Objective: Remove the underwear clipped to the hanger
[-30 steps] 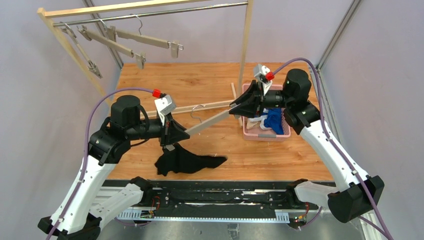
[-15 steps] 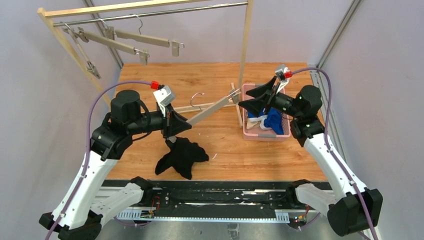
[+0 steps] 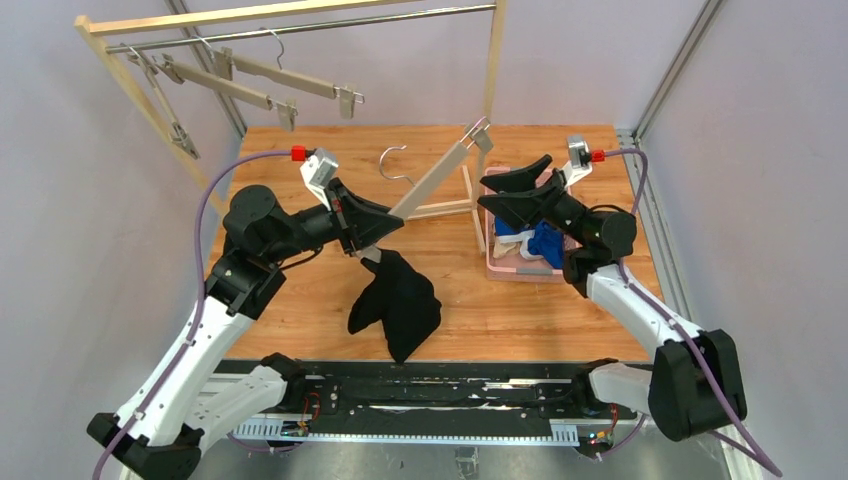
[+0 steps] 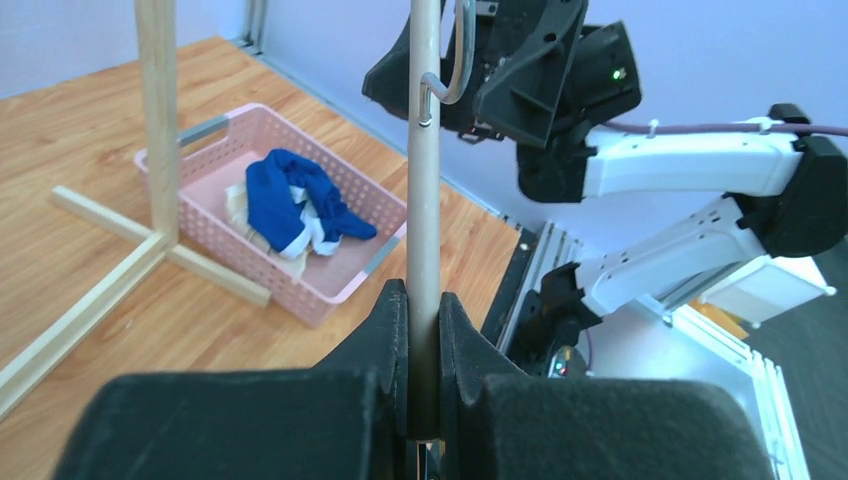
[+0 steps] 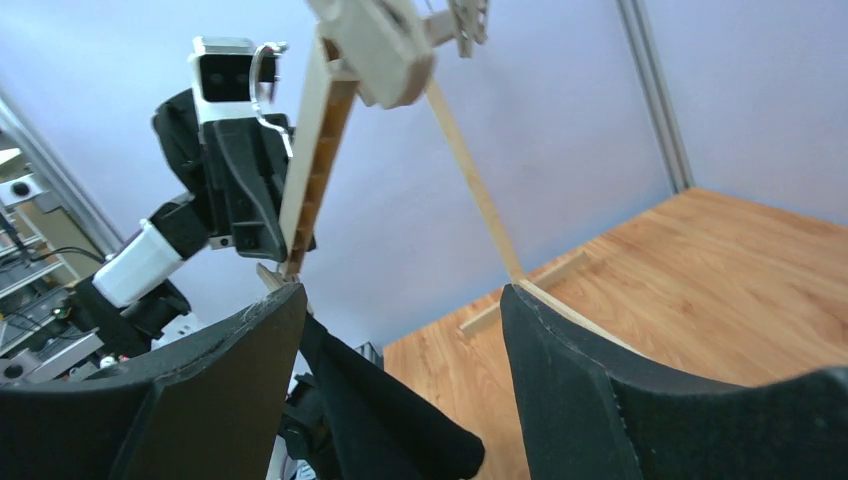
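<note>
My left gripper (image 3: 383,233) is shut on the lower end of a grey clip hanger (image 3: 432,183) and holds it tilted up over the table. In the left wrist view the jaws (image 4: 424,292) pinch the bar (image 4: 424,180). The black underwear (image 3: 400,297) hangs from the hanger's lower clip beside that gripper; it also shows in the right wrist view (image 5: 385,415). My right gripper (image 3: 500,195) is open and empty above the pink basket (image 3: 560,270). The blue underwear (image 3: 547,241) and cream underwear (image 3: 510,250) lie in the basket.
A wooden clothes rack (image 3: 489,80) stands at the back, its foot (image 3: 445,209) on the table beside the basket. Three more clip hangers (image 3: 285,80) hang on its rail at the back left. The black underwear hangs near the table's front edge.
My right gripper has let go of the hanger's far end and drawn back to the right, open. My left gripper has lifted and tilted the hanger, raising the black underwear higher above the table.
</note>
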Robot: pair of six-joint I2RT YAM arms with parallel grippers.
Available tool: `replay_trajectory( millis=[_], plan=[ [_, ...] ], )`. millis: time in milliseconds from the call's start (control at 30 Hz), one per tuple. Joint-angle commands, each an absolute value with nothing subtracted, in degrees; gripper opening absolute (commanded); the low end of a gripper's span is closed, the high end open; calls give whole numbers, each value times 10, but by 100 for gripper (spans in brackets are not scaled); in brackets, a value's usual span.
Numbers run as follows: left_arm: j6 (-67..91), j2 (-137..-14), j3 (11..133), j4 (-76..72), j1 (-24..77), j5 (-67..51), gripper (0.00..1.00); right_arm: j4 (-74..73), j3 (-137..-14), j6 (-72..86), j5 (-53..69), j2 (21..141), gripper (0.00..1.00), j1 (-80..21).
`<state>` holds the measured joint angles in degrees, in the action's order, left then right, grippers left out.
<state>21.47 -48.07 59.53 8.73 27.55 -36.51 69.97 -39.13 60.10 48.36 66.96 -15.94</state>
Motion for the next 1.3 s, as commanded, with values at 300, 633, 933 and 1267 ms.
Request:
replay_trajectory(
  millis=[300,633,933,1267],
  plan=[
    [283,-538,598,-84,329,-343,0,860,-489,632,435,745,74,-252],
    [314,-547,567,-142,340,-328,0,861,-523,613,405,769,72,-265],
    [328,-542,546,-175,354,-309,0,859,-542,602,386,784,50,-272],
    [341,-550,541,-201,356,-301,0,773,-548,553,392,761,1,-286]
  ],
)
